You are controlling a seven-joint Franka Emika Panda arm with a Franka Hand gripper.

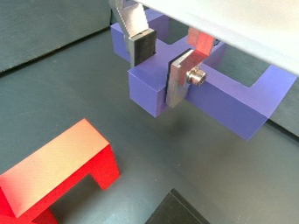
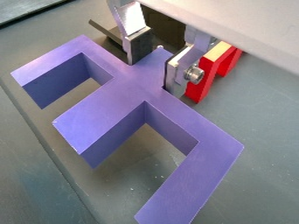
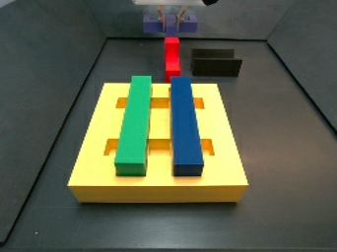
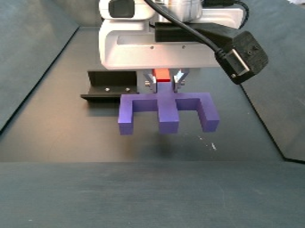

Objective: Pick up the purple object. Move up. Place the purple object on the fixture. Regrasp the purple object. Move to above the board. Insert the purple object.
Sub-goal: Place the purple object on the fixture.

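Observation:
The purple object (image 4: pixel 167 111) is a blocky arch with two legs and a central stem, and it hangs in the air above the dark floor, with its shadow below. My gripper (image 4: pixel 167 87) is shut on its stem. Both wrist views show the silver fingers pressed on either side of the stem (image 1: pixel 149 90) (image 2: pixel 117 114), with the gripper (image 1: pixel 160 68) (image 2: pixel 156 63) straddling it. The black fixture (image 4: pixel 105 89) stands on the floor behind and to the side of the gripper, and it also shows in a side view (image 3: pixel 218 61). The yellow board (image 3: pixel 158 172) lies far from the gripper (image 3: pixel 171 18).
An upright red block (image 3: pixel 171 54) stands on the floor close below the gripper and shows in both wrist views (image 1: pixel 59 166) (image 2: pixel 216 66). A green bar (image 3: pixel 134 118) and a long blue bar (image 3: pixel 187 123) lie on the board. Dark walls enclose the floor.

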